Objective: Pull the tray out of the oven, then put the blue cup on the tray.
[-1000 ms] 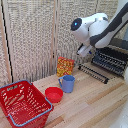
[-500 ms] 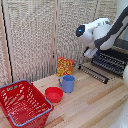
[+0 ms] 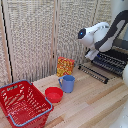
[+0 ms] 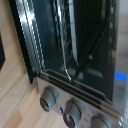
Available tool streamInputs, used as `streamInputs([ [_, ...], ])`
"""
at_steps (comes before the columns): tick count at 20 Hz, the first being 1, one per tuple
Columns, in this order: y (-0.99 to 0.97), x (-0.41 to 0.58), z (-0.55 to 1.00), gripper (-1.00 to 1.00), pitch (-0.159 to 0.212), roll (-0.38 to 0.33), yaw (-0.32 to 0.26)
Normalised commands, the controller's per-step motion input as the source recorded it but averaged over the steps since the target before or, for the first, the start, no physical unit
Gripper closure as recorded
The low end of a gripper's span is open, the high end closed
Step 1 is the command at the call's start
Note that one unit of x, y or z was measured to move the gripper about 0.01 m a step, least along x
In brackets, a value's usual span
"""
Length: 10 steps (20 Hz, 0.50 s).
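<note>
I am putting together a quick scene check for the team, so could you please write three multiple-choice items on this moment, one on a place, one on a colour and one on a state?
1. Where does the blue cup stand?
A. On the wooden table, next to the red bowl
B. Inside the red basket
C. On the tray

2. What colour is the basket?
A. Green
B. Red
C. White

3. How is the oven door?
A. Shut
B. Taken off and lying in the basket
C. Folded down open

Answers:
1. A, the exterior view shows the cup on the table by the bowl, well apart from the oven.
2. B, its wire walls are red with a blue rim.
3. C, the ribbed door lies lowered in front of the oven, and the wrist view looks into the dark cavity above the knobs.
</note>
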Motion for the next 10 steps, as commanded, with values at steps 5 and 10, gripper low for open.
streamInputs([
  [5, -0.41, 0.023, -0.16, -1.00, 0.026, -0.204, 0.018],
  [10, -0.47, 0.038, -0.23, -1.00, 0.035, -0.189, 0.035],
])
